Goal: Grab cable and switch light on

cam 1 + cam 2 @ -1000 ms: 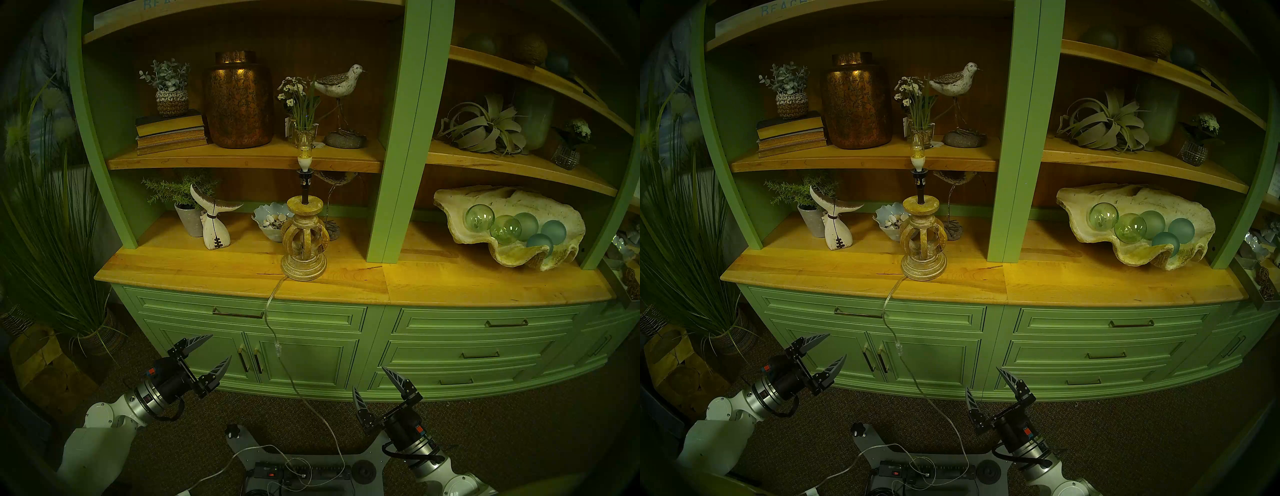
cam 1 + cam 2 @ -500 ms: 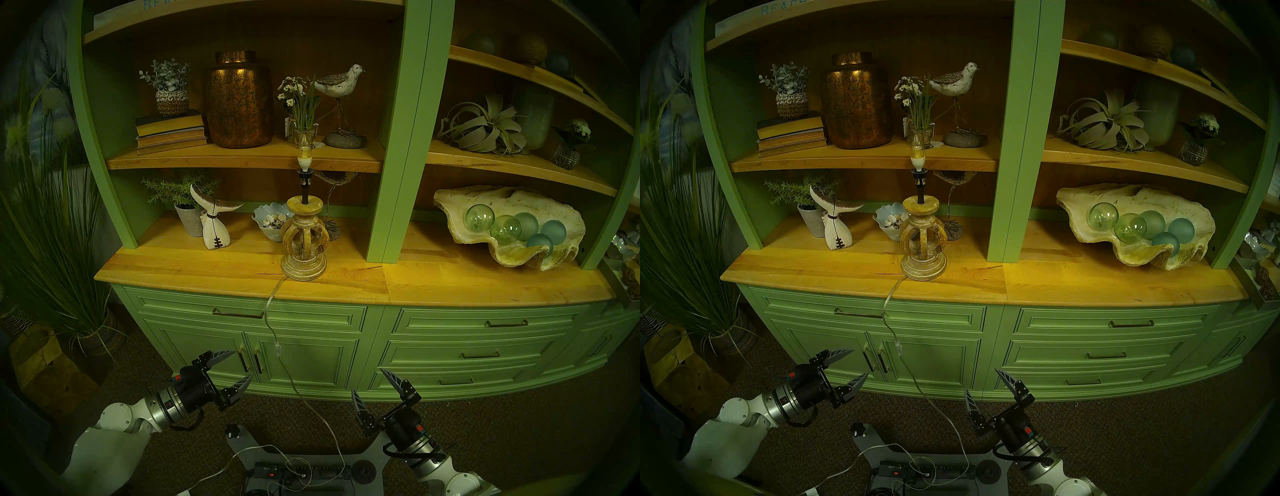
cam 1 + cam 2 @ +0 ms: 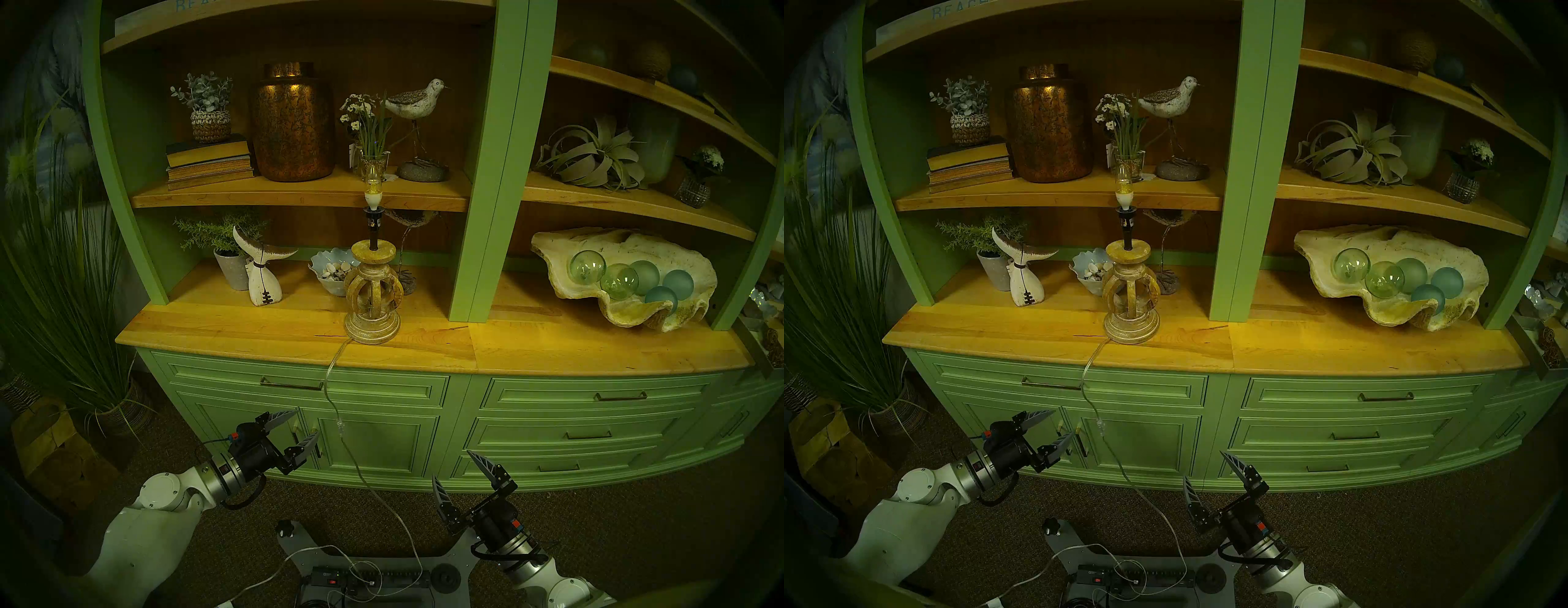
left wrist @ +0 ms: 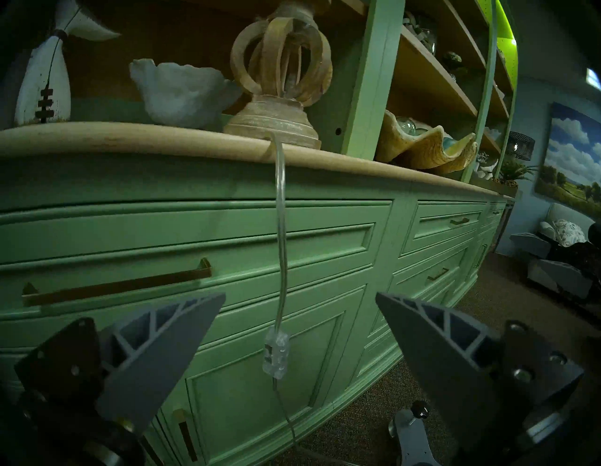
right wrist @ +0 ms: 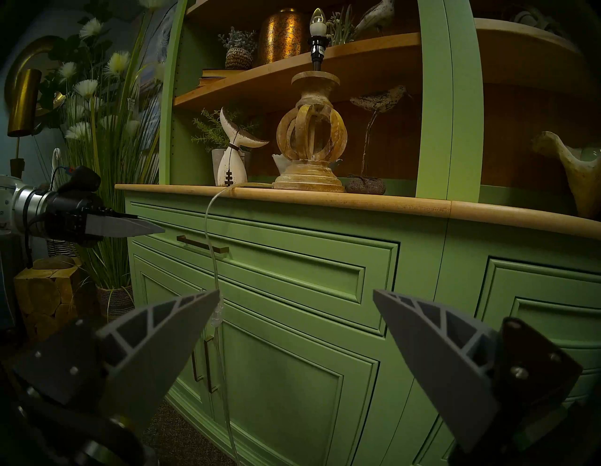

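Note:
The light (image 3: 372, 293) is a carved tan openwork lamp base on the wooden counter (image 3: 254, 335), and its candle bulb (image 3: 372, 183) shows no bright glow. The clear cable (image 3: 327, 382) runs from the base over the counter edge and down the cabinet front to the floor. Its clear inline switch (image 3: 339, 426) hangs in front of a cabinet door. My left gripper (image 3: 307, 421) is open and empty, just left of the switch. In the left wrist view the switch (image 4: 275, 358) hangs between and beyond the open gripper (image 4: 300, 294). My right gripper (image 3: 450, 464) is open and empty, lower right of the cable.
The green cabinet (image 3: 551, 424) has metal door handles (image 3: 316, 443) near my left gripper. A black power strip (image 3: 369, 578) and a white cable (image 3: 254, 586) lie on the robot base below. Potted grass (image 3: 63, 297) and a wood block (image 3: 55, 450) stand at the left.
My left gripper has moved right and toward the cabinet, ending close to the inline switch, still open. The right arm has barely moved. The cable hangs as before.

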Action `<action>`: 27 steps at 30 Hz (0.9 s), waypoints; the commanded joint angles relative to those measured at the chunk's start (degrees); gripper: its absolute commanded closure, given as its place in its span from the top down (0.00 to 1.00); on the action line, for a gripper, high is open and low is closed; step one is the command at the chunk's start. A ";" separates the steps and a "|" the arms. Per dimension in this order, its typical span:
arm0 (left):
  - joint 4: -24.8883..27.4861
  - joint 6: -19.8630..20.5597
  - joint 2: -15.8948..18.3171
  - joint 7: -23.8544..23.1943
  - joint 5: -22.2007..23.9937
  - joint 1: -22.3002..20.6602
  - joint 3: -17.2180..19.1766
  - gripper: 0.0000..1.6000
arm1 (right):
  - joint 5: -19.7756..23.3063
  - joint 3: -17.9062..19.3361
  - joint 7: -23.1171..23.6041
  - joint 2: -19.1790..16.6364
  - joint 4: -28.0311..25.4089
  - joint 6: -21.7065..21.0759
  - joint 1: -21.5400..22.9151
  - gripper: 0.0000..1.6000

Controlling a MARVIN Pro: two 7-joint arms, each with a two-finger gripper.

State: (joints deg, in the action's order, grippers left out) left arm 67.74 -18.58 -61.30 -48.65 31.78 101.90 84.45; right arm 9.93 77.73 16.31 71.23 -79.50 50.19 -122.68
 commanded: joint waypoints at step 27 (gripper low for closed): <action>17.20 12.59 -4.20 13.05 0.98 5.18 -0.53 1.00 | -0.59 0.74 0.12 0.92 -1.42 0.66 0.36 1.00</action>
State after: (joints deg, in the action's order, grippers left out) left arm 79.53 -6.38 -65.36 -34.17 32.09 106.89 84.54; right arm 9.38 78.36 16.32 72.25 -79.50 50.19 -122.68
